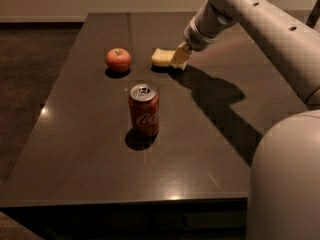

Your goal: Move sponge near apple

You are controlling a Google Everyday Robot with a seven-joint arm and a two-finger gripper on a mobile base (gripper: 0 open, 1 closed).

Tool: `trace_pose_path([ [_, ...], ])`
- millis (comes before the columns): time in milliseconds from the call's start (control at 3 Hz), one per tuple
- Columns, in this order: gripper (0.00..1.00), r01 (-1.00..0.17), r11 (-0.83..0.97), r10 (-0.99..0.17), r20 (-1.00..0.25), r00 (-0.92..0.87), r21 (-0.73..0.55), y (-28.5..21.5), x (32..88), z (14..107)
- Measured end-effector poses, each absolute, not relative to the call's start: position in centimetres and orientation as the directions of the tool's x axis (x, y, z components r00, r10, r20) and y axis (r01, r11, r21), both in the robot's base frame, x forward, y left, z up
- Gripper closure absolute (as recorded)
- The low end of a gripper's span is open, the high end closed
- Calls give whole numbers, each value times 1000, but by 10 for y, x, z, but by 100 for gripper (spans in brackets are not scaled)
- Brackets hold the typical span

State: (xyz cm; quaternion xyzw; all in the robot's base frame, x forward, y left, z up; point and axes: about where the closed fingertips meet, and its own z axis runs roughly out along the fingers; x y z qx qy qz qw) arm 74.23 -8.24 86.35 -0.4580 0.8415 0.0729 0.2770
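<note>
Reaching in from the far right: the arm (250,14), thick and pale, sloping down and to the left over the far part of the dark table (90,149). Narrowing past the wrist to the gripper (178,59) at its lower left tip, low over the tabletop on the far side, a little right of centre. Clamped on the right end of the sponge (162,57), gripping it from the right.

Sponge lying flat and pale yellow, with its free end pointing left towards the apple (118,60). Near the apple but not touching it, with a strip of bare tabletop between the two. Apple sitting upright to the left, red-orange, stem on top.

Nearer and well apart from both: a red cola can (144,110), standing upright with its opened top showing, roughly below the gap between apple and sponge.

Stretching from under the gripper towards the near right: a broad dark shadow (220,104) of the arm on the table. Filling the near right corner: the rounded pale robot body (287,179).
</note>
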Motion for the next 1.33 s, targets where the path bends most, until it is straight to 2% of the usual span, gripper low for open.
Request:
trace_pose_path([
  [667, 100, -880, 452, -794, -515, -324, -143, -32, 701, 855],
  [1000, 84, -890, 431, -799, -520, -301, -147, -21, 692, 856],
  [1333, 60, -895, 420, -802, -522, -290, -149, -12, 692, 855],
])
